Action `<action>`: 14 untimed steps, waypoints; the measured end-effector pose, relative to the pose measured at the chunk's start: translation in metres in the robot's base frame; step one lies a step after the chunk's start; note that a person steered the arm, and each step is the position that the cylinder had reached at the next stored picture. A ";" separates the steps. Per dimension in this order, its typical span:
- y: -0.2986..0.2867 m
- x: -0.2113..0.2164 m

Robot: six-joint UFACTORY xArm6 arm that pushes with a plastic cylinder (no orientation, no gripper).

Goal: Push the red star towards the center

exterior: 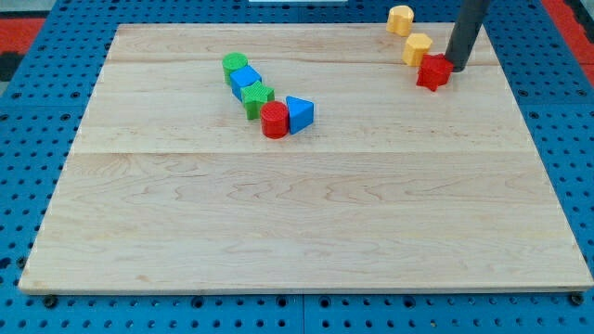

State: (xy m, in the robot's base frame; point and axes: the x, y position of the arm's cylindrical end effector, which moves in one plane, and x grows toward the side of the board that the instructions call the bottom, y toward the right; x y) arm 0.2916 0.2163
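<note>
The red star (432,72) lies near the view's top right of the wooden board (306,213). My tip (457,67) stands just to the star's right, touching or nearly touching it. The dark rod rises from there out of the view's top. Two yellow blocks sit close by: one (418,47) just above and left of the star, another (400,19) at the board's top edge.
A cluster lies left of the board's middle, running diagonally: a green cylinder (235,64), a blue block (246,79), a green star (257,96), a red cylinder (275,120) and a blue triangle (300,113). Blue pegboard surrounds the board.
</note>
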 end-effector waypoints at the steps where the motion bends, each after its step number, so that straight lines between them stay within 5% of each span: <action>1: -0.001 0.020; 3: -0.001 0.044; 6: 0.021 -0.011; 12: -0.011 0.064; 14: 0.032 0.065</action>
State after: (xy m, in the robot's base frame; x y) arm 0.3562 0.2487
